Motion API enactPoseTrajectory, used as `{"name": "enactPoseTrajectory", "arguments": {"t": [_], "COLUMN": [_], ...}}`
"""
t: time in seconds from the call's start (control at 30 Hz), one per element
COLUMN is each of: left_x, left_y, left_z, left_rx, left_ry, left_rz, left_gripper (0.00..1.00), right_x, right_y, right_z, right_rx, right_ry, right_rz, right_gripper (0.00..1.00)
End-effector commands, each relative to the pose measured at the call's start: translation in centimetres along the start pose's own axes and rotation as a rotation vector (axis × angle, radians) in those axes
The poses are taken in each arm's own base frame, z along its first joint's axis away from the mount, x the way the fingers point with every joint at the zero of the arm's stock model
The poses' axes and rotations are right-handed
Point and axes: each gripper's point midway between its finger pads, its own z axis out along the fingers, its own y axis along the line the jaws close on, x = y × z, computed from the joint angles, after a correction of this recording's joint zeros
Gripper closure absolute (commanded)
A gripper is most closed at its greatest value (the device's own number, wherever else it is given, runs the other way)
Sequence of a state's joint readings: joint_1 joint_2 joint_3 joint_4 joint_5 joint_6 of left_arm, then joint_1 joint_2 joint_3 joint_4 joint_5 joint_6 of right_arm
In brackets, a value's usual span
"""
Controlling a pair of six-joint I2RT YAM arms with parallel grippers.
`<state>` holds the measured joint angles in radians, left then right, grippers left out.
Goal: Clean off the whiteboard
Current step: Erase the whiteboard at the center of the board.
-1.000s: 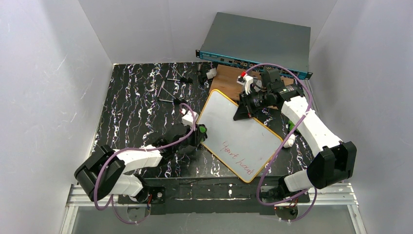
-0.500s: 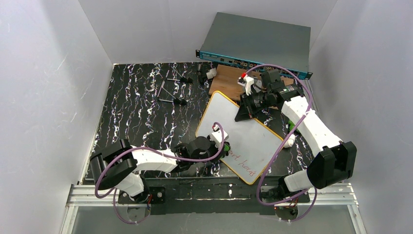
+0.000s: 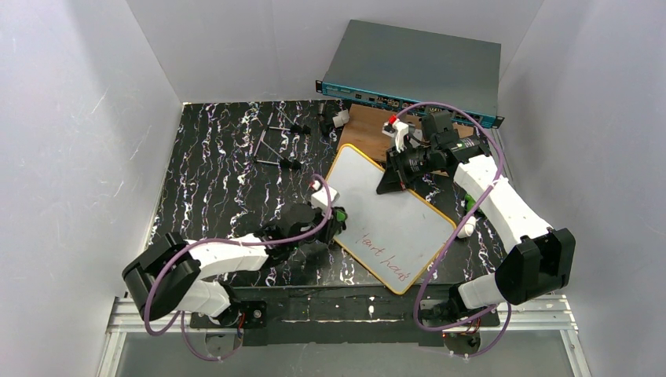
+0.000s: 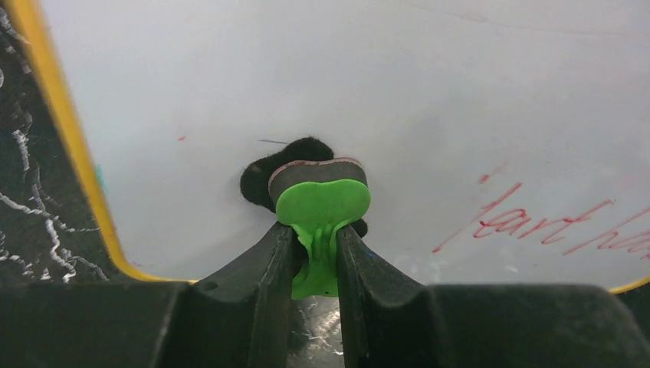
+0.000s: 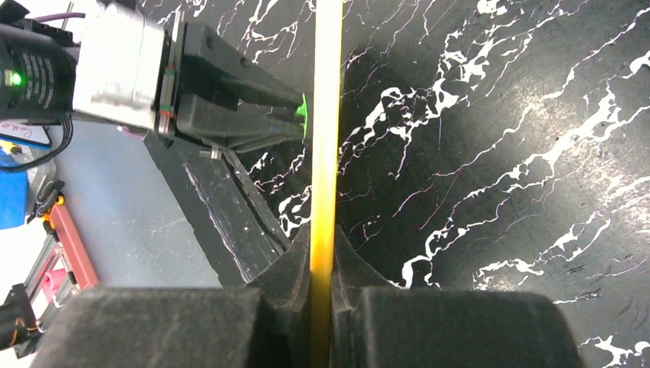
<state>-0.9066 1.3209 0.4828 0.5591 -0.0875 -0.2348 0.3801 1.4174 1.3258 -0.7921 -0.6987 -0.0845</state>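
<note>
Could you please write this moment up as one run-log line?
left gripper: shut on eraser, pad on whiteboard near its frame | right gripper: shut on whiteboard edge | red writing: not yet erased

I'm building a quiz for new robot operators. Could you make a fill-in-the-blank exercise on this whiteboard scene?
The left gripper is shut on a ___ eraser.
The right gripper clamps the whiteboard by its ___ frame.
The writing on the whiteboard is ___.
Missing words: green; yellow; red.
</note>
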Motion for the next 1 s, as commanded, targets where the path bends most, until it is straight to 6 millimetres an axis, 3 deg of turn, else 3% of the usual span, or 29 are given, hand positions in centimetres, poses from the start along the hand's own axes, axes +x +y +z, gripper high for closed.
{"name": "enactPoseTrajectory", "arguments": {"t": [0.0,0.13,0.3,0.4,0.7,0.8,0.97], "left_x": [-1.1,-0.3,1.3,1.5,1.0,0.8,0.9], "left_y": [-5.5,-10.1,-11.7,-10.3,-0.8,-0.1,-1.2], "left_z": [0.3,0.6,0.8,0.8,-1.2,-2.1,-2.3], "left_rx": [0.151,0.234,0.245,0.177,0.008,0.013,0.087], "left_ry": [-0.011,0.019,0.043,0.028,0.002,-0.005,0.014], "left_rz": [0.126,0.230,0.259,0.248,0.035,0.063,0.127], "left_gripper": [1.00,1.00,1.00,1.00,1.00,1.00,1.00], "right_x": [-1.8,-1.9,-2.0,-2.0,-2.1,-2.1,-2.3], "right_y": [3.2,2.7,1.5,0.9,0.2,0.0,-0.3], "right_z": [-0.6,-0.3,0.2,0.6,1.1,1.2,1.4], "right_rx": [-0.132,-0.106,-0.055,-0.040,-0.020,-0.014,-0.012], "right_ry": [-0.078,-0.081,-0.090,-0.086,-0.085,-0.084,-0.080], "right_rz": [-0.139,-0.114,-0.075,-0.056,-0.032,-0.025,-0.021], "right_gripper": [0.99,0.99,0.99,0.99,0.99,0.99,0.99]}}
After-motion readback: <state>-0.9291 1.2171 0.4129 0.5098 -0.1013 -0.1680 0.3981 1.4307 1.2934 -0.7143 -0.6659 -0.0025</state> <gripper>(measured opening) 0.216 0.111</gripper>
